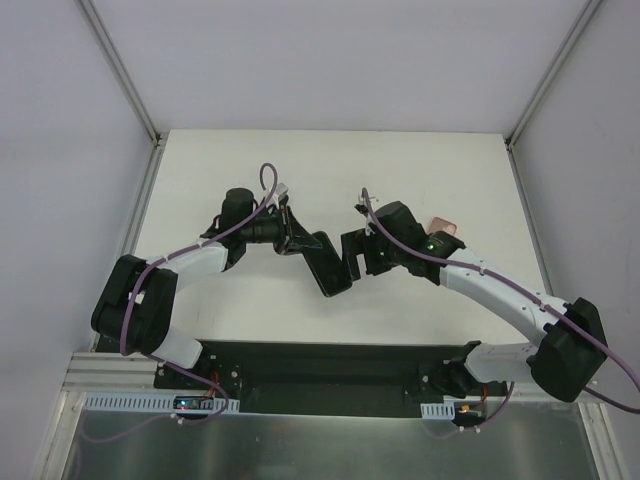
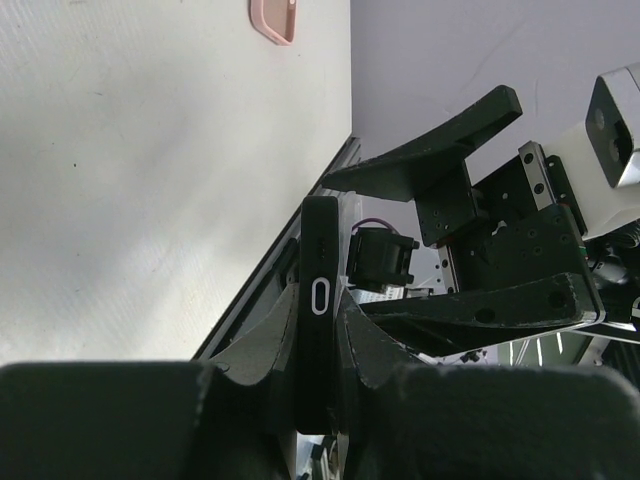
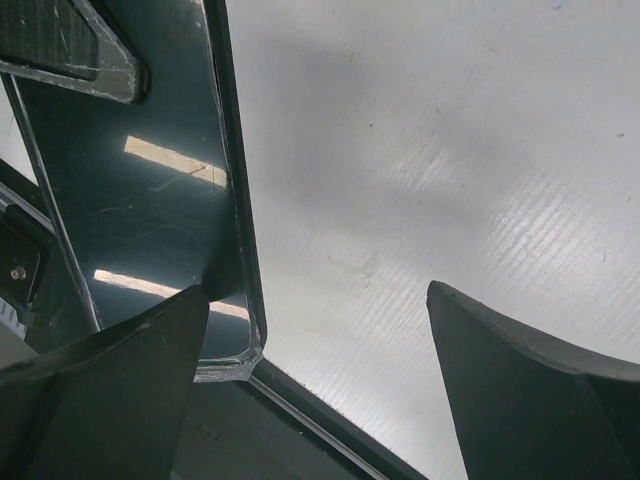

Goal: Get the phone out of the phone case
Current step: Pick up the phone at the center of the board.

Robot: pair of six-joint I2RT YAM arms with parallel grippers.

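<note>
My left gripper is shut on the black phone, which shows edge-on with its charging port visible and sticks out past the fingertips. In the top view the phone hangs above the table between my left gripper and my right gripper. The right gripper is open; the phone's glossy face lies beside its left finger, not between the jaws. The empty pink phone case lies on the table behind the right arm, and also shows in the left wrist view.
The white table is walled by white panels at the back and sides. A black base plate runs along the near edge. The right arm's wrist and camera are close in front of the left gripper.
</note>
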